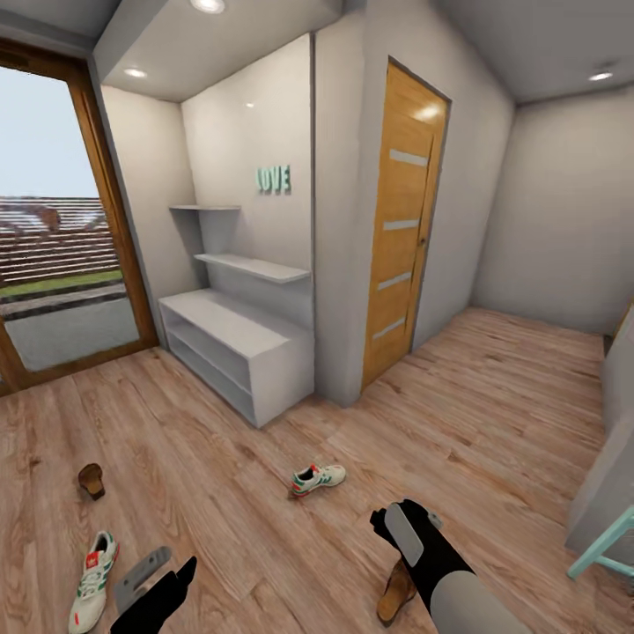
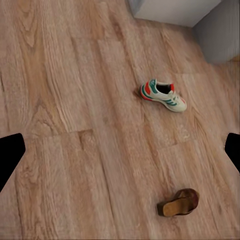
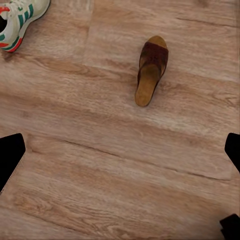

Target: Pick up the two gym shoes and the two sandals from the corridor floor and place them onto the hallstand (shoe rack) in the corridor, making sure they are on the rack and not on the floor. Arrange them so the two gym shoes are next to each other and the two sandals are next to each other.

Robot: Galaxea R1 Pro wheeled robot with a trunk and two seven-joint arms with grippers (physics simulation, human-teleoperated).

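The white hallstand [image 1: 238, 339] stands against the wall under two floating shelves. On the wood-plank corridor floor [image 1: 246, 528] lie both gym shoes, one [image 1: 317, 478] in the middle and one [image 1: 92, 581] at the lower left. One brown sandal [image 1: 91, 480] rests at the left; the other sandal [image 1: 396, 594] is partly hidden behind my right arm. My left gripper [image 1: 158, 577] hovers open beside the left gym shoe. My right gripper [image 1: 407, 521] is open above the floor. The left wrist view holds a gym shoe [image 2: 162, 95] and a sandal [image 2: 179, 202]. In the right wrist view are a sandal [image 3: 151, 70] and a gym shoe [image 3: 17, 20].
A wooden door [image 1: 401, 220] is right of the hallstand, past a wall corner [image 1: 339, 264]. A glass door [image 1: 53, 229] fills the left wall. Teal chair legs [image 1: 608, 541] and a grey wall [image 1: 608, 475] stand at the right edge.
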